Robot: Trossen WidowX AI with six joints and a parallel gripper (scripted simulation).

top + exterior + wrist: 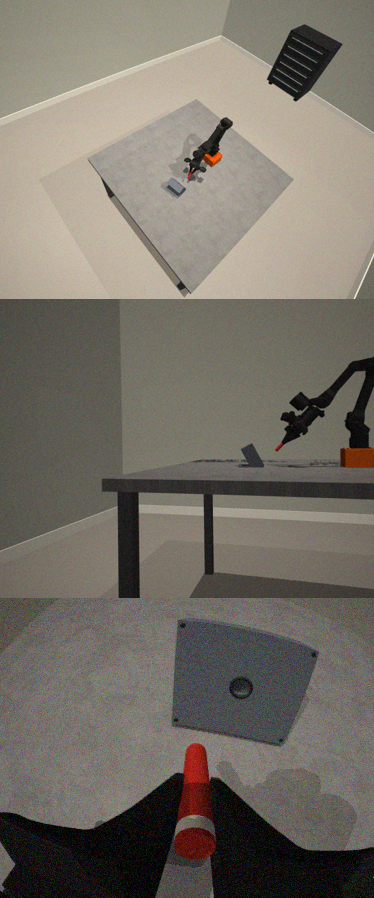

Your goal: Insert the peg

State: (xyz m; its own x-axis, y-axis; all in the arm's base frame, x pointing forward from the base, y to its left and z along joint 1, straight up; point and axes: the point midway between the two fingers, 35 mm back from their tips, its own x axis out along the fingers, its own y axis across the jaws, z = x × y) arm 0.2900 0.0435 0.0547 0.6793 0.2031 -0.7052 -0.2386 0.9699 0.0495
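My tool [288, 437] is pinched tight on the red peg [195, 804], which sticks out past my fingertips and slants down toward the sloped panel [239, 682]. From the side view the peg's free end [279, 446] hangs in the air above the surface [218, 476], near the panel's [251, 455] upper edge but not touching it. The panel leans back, its lower edge resting on the surface, and it stands in front of my orange base [356, 457].

Through my wrist view the peg has a pale band around it near the near end, and its far tip sits just below the panel's bottom edge. The round hole [241, 687] lies in the middle of the panel's face, a little to the right of the line my peg points along. Small screws mark the panel's corners.

From above, the peg [189, 175] shows as a short red streak between my arm [215, 137] and the panel [174, 186]. A dark drawer cabinet [304, 60] stands by the wall, well apart from the surface
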